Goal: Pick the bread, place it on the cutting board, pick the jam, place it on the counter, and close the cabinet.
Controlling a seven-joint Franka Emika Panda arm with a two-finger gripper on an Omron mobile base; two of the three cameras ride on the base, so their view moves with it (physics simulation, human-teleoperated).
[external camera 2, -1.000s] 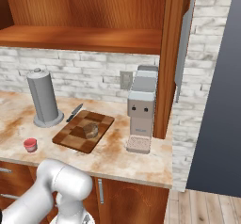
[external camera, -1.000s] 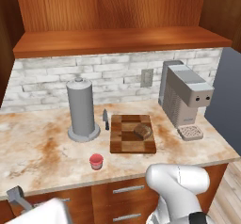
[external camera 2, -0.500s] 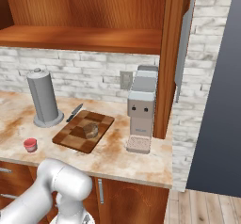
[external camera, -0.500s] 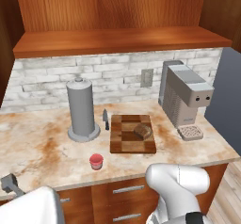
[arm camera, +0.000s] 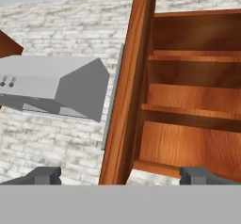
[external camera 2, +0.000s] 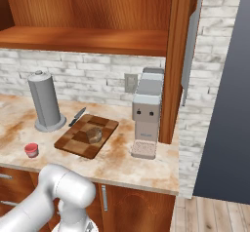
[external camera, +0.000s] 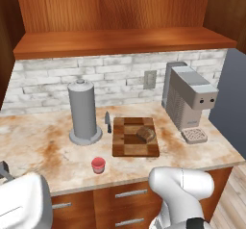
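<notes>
Cabinet door stands open, edge-on between my spread fingers, nothing gripped, shelves just beyond. Bread sits on cutting board mid-counter. Jam near the counter's front edge, apart from the board. Paper towel holder beside the board.

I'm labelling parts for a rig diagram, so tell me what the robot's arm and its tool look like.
The arm is glossy white with fat rounded segments and a dark joint near its base; it looks the same from the right base view. The tool shows two small dark grey blocky finger tips. No cables or markings are visible.
</notes>
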